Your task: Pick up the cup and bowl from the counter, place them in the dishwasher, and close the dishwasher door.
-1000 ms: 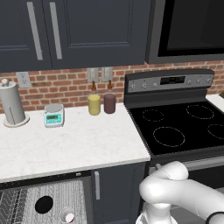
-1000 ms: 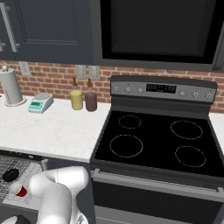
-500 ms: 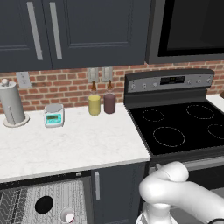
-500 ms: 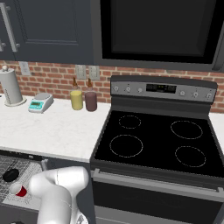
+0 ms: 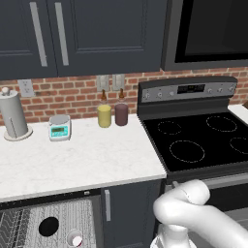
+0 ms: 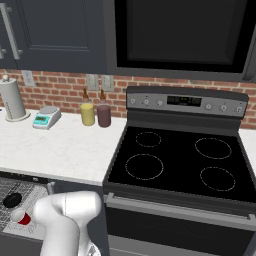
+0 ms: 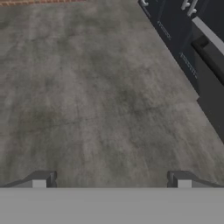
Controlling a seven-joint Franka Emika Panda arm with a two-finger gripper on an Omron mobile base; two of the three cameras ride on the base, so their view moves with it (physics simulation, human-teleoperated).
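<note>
The dishwasher (image 5: 72, 213) stands open under the white counter (image 5: 87, 160), its light grey wire rack pulled out. The red cup (image 5: 74, 238) with its white inside sits in the rack, and the black bowl (image 5: 48, 226) lies just left of it. From the right base view the cup (image 6: 20, 217) lies on its side near the bowl (image 6: 12, 200) in the dishwasher (image 6: 10, 186) below the counter (image 6: 65, 150). My gripper (image 7: 111, 180) is open and empty, its fingertips (image 7: 39, 179) wide apart, facing bare grey floor. The dishwasher door is partly in view.
A paper towel roll (image 5: 13, 114), a small scale (image 5: 59, 128), a yellow canister (image 5: 104, 116) and a maroon canister (image 5: 121, 114) stand at the counter's back. The black stove (image 5: 198, 140) is to the right. Dark cabinet fronts (image 7: 210, 65) line the hand view's upper right.
</note>
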